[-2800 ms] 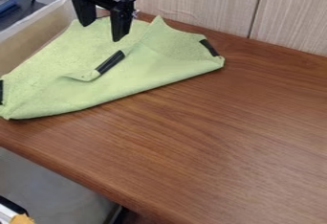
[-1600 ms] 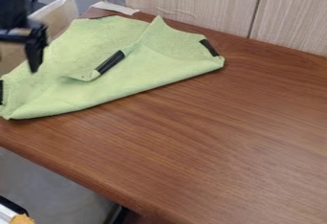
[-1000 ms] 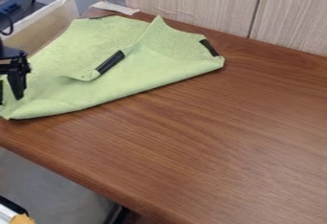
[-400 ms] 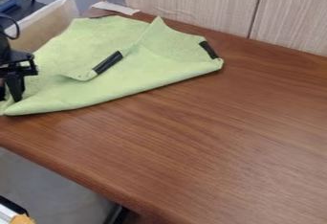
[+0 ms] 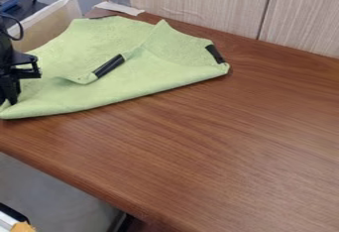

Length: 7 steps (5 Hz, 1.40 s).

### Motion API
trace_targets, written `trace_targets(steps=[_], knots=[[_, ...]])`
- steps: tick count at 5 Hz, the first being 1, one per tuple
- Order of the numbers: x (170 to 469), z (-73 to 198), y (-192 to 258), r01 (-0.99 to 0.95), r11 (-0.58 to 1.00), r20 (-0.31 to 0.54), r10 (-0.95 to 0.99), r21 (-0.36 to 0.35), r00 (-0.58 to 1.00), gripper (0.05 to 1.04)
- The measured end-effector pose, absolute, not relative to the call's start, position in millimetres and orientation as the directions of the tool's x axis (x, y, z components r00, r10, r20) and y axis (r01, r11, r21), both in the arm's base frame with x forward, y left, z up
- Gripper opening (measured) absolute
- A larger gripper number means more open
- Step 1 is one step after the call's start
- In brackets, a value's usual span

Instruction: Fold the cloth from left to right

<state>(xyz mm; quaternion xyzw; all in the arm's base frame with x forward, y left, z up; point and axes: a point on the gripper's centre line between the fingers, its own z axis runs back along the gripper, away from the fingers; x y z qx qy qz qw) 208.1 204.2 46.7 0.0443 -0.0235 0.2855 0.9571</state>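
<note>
The gripper (image 5: 8, 100) is at the far left edge of the view, low over the left corner of the green cloth, its fingers drawn together on the fabric there. The green cloth (image 5: 155, 67) lies across the upper left of the table with its front edge folded over. One folded corner with a black strip (image 5: 108, 66) rests near the middle of the cloth, and another black strip (image 5: 215, 54) marks the right corner. The arm hides the cloth's leftmost part.
The brown table (image 5: 218, 142) extends to the right and front, its front edge slanting down from the left. A wood-grain wall (image 5: 198, 0) stands behind. A pale-rimmed bin (image 5: 49, 23) borders the cloth at the upper left.
From over the cloth's back part, the gripper has moved left and down to the left corner, and its fingers have closed. The cloth has shifted slightly left.
</note>
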Motion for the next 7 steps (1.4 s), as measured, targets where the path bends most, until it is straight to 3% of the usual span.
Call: trace_targets(steps=[1, 2, 3, 4, 6, 7], knots=[[212, 50, 199, -0.518, 0.852, 0.069, 0.514, 0.076, 0.855, 0.076], [225, 77, 187, -0.477, 0.874, 0.118, 0.466, 0.094, 0.877, 0.074], [246, 94, 162, -0.406, 0.911, 0.161, 0.391, 0.072, 0.906, 0.074], [274, 105, 129, -0.297, 0.955, 0.195, 0.293, -0.011, 0.936, 0.074], [321, 84, 74, -0.103, 0.994, 0.169, 0.107, -0.037, 0.980, 0.094], [325, 78, 68, -0.074, 0.997, 0.153, 0.077, -0.023, 0.985, 0.272]])
